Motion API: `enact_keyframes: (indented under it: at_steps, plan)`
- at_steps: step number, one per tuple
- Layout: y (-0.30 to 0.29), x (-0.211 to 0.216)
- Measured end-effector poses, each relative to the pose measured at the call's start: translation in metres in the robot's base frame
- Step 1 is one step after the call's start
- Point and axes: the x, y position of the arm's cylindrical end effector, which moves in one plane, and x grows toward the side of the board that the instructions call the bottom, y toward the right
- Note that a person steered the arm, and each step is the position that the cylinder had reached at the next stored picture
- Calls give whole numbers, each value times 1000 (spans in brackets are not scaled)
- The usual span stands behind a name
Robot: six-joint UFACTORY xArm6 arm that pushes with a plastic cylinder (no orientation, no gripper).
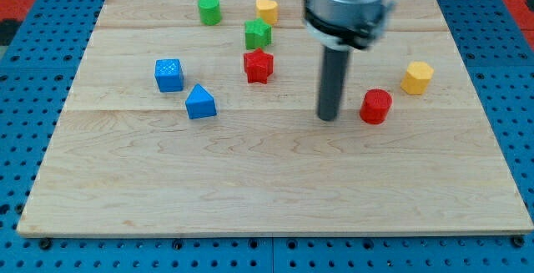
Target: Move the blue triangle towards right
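The blue triangle (200, 103) lies on the wooden board (267, 189) at the view's left of centre. A blue cube (169, 74) sits just up and left of it. My tip (327, 118) rests on the board well to the right of the blue triangle, apart from it. It stands just left of a red cylinder (376, 106), with a small gap between them.
A red star block (259, 65) and a green star block (258, 33) lie between the triangle and my rod. A green cylinder (209, 10) and a yellow heart block (267, 9) are near the top edge. A yellow hexagon block (417, 78) is at the right.
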Motion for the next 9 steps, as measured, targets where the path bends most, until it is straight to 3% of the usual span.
enact_keyframes:
  at_steps: [2, 6, 7, 9]
  plan:
    - [62, -19]
    - [61, -12]
    - [50, 3]
    - [-87, 64]
